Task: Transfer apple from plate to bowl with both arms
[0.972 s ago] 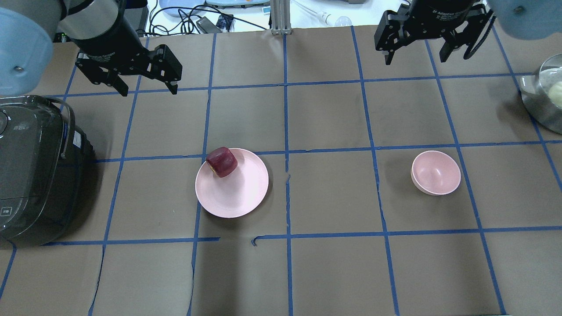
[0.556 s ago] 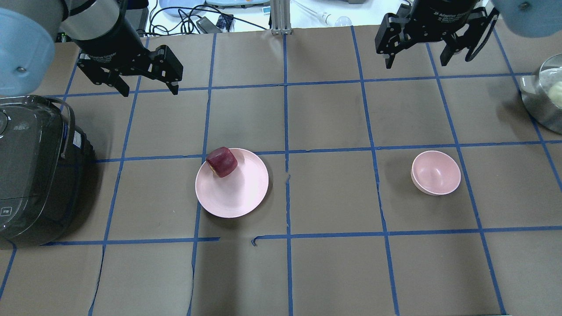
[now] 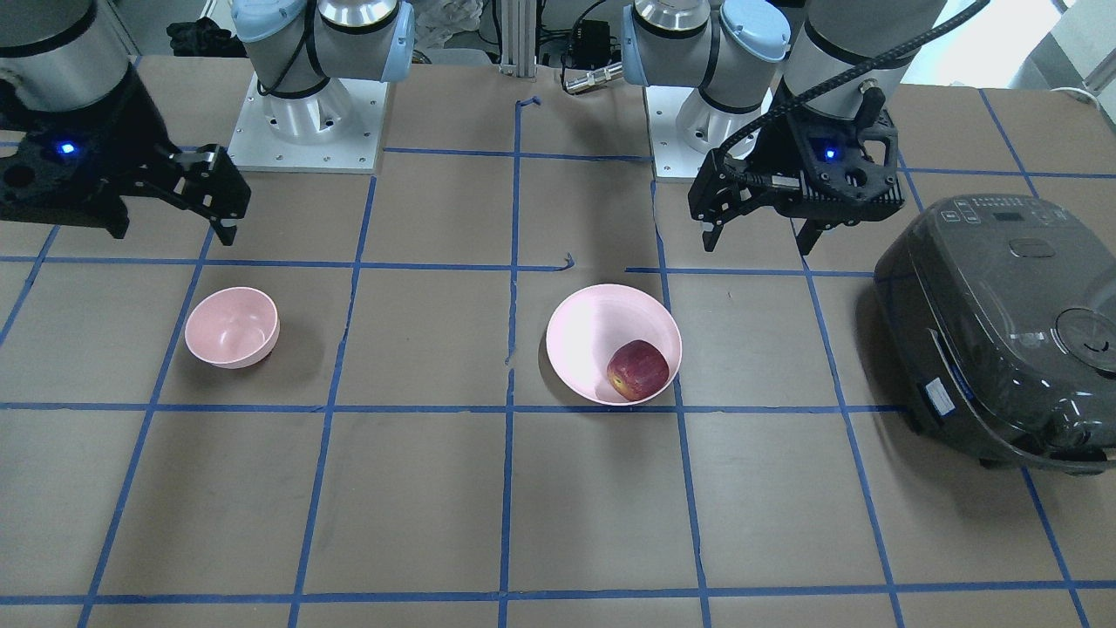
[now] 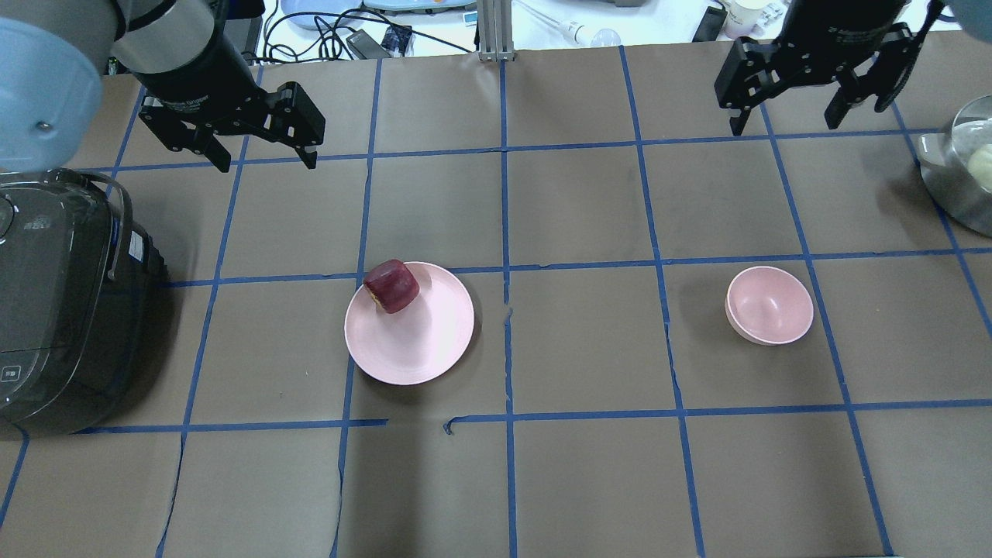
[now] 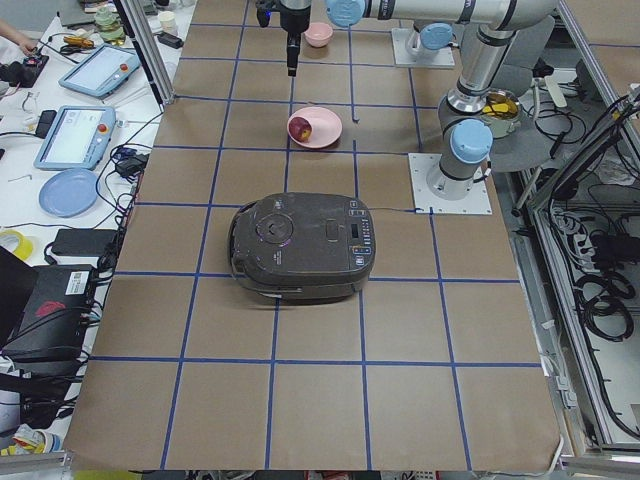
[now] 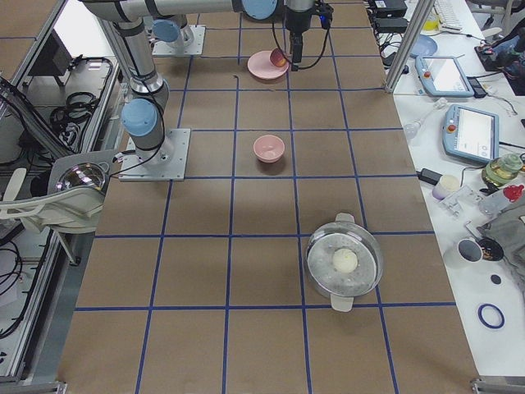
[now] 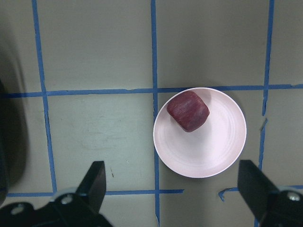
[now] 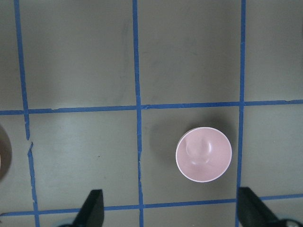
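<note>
The dark red apple (image 4: 392, 286) lies on the far left part of the pale pink plate (image 4: 418, 341) near the table's middle. It also shows in the front view (image 3: 638, 370) and in the left wrist view (image 7: 188, 111). The small pink bowl (image 4: 769, 304) stands empty to the right and shows in the right wrist view (image 8: 203, 153). My left gripper (image 4: 266, 159) is open and empty, high above the table beyond and left of the plate. My right gripper (image 4: 784, 126) is open and empty, high beyond the bowl.
A dark rice cooker (image 4: 62, 302) stands at the table's left edge. A metal pot (image 4: 965, 170) with a pale ball in it stands at the right edge. Blue tape lines grid the brown table cover.
My right gripper has moved to the right, still open. My left gripper has shifted only slightly. The apple, plate and bowl have not moved.
</note>
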